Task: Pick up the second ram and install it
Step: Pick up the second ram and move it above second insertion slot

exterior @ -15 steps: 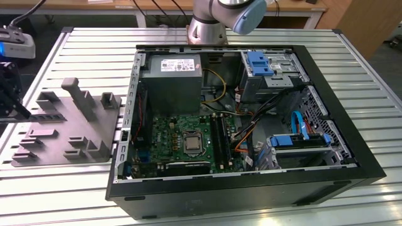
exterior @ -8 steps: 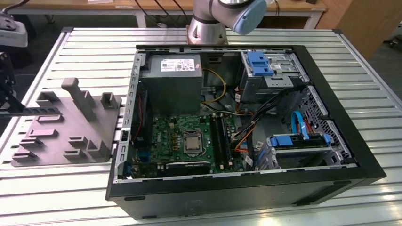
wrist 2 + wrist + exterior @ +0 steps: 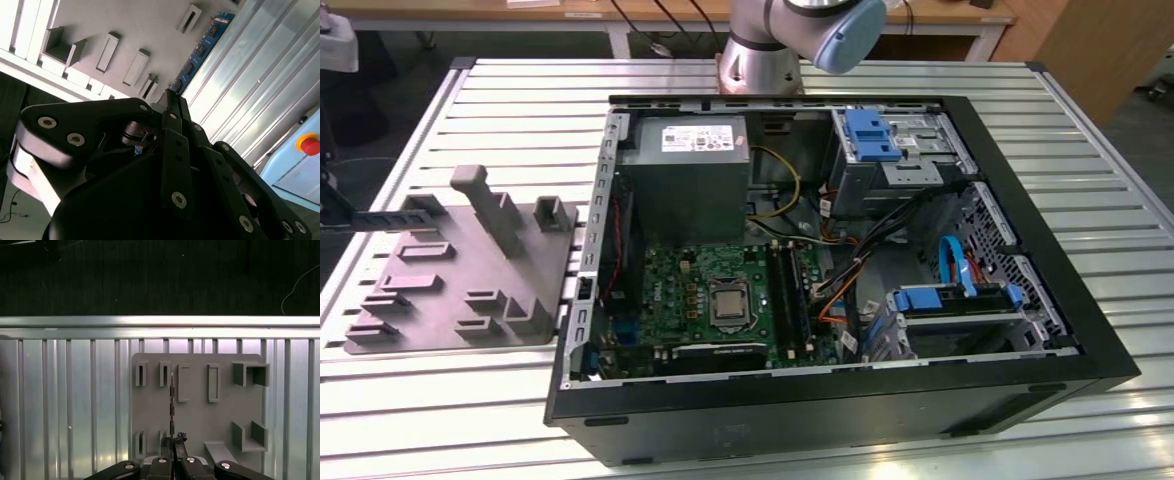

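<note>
Clasping flat blue ram [image 3: 201, 51], black claw [image 3: 172, 100].

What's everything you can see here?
computer case: one, black, on the table.
table: one, silver, under the case.
power-supply box: one, grey, inside the case.
circuit board: one, green, inside the case.
drive brackets: two, blue, inside the case.
holder plate: one, grey, on the table beside the case.
stop button: one, red, second wrist view.
second ram: one, blue, in the gripper.
gripper: one, black, shut on the second ram.
robot arm: one, grey, past the case.
</note>
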Tool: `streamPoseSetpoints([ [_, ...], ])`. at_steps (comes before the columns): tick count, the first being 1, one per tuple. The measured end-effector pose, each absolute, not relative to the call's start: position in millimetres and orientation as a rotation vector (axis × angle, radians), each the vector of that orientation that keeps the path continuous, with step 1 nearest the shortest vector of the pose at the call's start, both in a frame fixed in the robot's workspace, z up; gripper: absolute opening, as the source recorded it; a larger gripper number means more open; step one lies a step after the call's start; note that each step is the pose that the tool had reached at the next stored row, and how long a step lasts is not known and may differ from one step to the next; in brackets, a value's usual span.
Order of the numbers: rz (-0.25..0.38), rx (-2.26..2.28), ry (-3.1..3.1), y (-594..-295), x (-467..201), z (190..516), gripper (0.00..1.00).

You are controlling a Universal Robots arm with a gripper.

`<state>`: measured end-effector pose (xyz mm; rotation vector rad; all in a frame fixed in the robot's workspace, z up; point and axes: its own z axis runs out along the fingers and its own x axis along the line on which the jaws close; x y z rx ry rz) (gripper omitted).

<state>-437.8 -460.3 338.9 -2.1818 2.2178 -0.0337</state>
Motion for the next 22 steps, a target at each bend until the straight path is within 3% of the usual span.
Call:
streamPoseSetpoints([
  [22,-0.034,-2.182,2.218,-460,-438,389,0.13],
])
